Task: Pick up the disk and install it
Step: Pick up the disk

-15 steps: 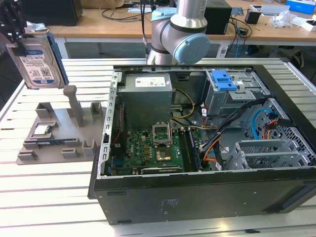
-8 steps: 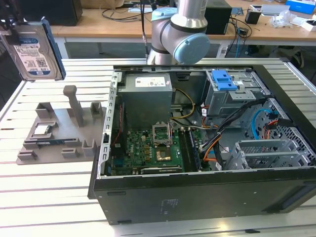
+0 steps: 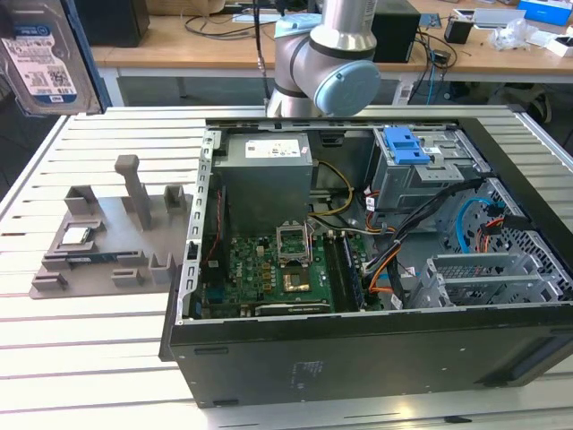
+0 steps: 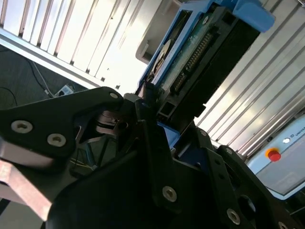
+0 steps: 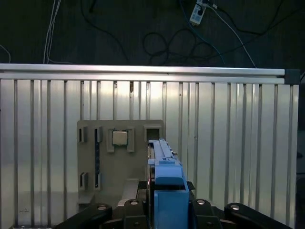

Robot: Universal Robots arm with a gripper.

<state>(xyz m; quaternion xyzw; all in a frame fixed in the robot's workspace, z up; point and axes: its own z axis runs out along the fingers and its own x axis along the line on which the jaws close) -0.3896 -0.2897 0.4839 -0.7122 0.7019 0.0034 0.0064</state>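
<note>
Gripper (image 4: 157,110) clasps disk (image 4: 191,51) above slatted table (image 5: 228,143).

The robot's arm (image 3: 338,27), seen in the exterior view: brushed silver tube and rounded grey joint housings, one closed by a pale blue round cap (image 3: 349,88). In the second wrist view the gripper (image 4: 151,102) at the arm's end is matt black throughout, built of flat, angular links (image 4: 71,114) that widen back from the fingertips. Bright round silver screws (image 4: 56,139) stud those links, two side by side on the broadest one, others further back towards the wrist.
</note>
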